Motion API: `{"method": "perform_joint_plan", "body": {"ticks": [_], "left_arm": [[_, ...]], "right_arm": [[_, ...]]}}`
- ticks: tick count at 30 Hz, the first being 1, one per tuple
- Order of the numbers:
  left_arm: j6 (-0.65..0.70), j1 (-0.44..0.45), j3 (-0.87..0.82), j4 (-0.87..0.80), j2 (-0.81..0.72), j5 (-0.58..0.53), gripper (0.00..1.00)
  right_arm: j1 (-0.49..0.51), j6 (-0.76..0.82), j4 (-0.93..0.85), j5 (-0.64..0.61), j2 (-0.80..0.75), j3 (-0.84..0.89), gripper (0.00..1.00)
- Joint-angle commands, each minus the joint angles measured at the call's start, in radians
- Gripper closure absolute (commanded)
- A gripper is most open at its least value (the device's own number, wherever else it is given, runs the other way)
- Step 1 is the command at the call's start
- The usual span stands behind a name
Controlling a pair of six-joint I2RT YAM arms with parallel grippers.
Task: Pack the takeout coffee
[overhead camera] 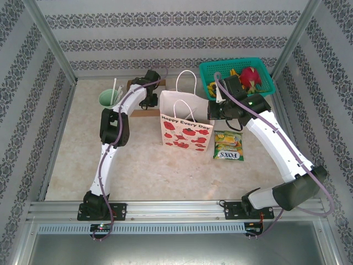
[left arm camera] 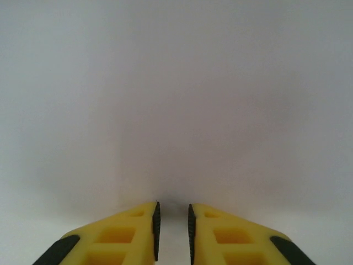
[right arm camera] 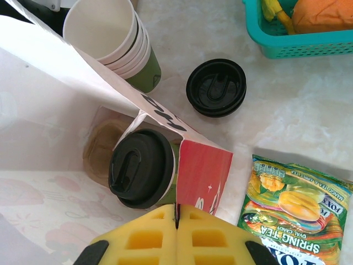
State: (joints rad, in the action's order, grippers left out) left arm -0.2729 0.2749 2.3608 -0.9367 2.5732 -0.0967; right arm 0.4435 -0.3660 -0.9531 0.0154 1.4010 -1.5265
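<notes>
The takeout coffee, a small dark green paper cup [right arm camera: 142,168] with a round black plastic lid pressed on, stands upright inside the white paper carrier bag [right arm camera: 44,110]. It sits in the corner nearest the right gripper [right arm camera: 176,208], just beside the bag's red-printed side panel. The right wrist view looks down on the lid.

Right arm: it rises from its base at the near edge, elbow out to the right, forearm angled back in toward the bag's right edge. Its yellow fingers are pressed fully together. The bag's folded rim runs down into their seam, so they appear to pinch the paper there.

Left arm: it stretches forward and bends right at the wrist, ending at the bag's rear left corner. The left gripper [left arm camera: 172,207] stands slightly parted, a narrow gap between the black pads [left arm camera: 156,229]. Nothing lies between them; a blurred white surface faces them, and contact cannot be judged.

Surroundings:
- A stack of lidless green cups [right arm camera: 118,38] stands just behind the bag.
- A loose black lid [right arm camera: 216,87] lies near that stack on the marbled table [overhead camera: 138,165].
- A teal plastic basket [right arm camera: 298,38] sits at the far right.
- A green and yellow sweet packet [right arm camera: 292,204] lies flat to the right of the bag.
- A pale mint-green holder with straws [overhead camera: 110,98] stands at the far left.
</notes>
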Motion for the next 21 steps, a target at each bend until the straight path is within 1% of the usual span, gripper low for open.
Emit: {"method": "perform_joint_plan", "body": {"ticks": [1,2,4,5,6,21], "left_arm": [[-0.011,-0.01,0.023,-0.029,0.028,0.015,0.79],[-0.011,-0.011,0.023,-0.028,0.03,0.015,0.79],[-0.012,-0.013,0.023,-0.031,0.03,0.021,0.89],[-0.012,-0.016,0.025,-0.032,0.027,0.023,0.96],[-0.011,-0.017,0.029,-0.038,0.023,0.023,1.0],[-0.013,-0.017,0.025,-0.018,-0.159,0.014,1.0]], "right_arm": [[0.016,0.011,0.007,-0.015,-0.022,0.008,0.94],[0.016,0.011,0.007,-0.017,-0.024,0.008,0.95],[0.017,0.011,0.007,-0.017,-0.025,0.008,0.95],[0.017,0.012,0.005,-0.019,-0.025,0.006,0.95],[0.018,0.01,0.006,-0.019,-0.025,0.006,0.95],[0.023,0.011,0.007,-0.024,-0.022,-0.001,0.94]]}}
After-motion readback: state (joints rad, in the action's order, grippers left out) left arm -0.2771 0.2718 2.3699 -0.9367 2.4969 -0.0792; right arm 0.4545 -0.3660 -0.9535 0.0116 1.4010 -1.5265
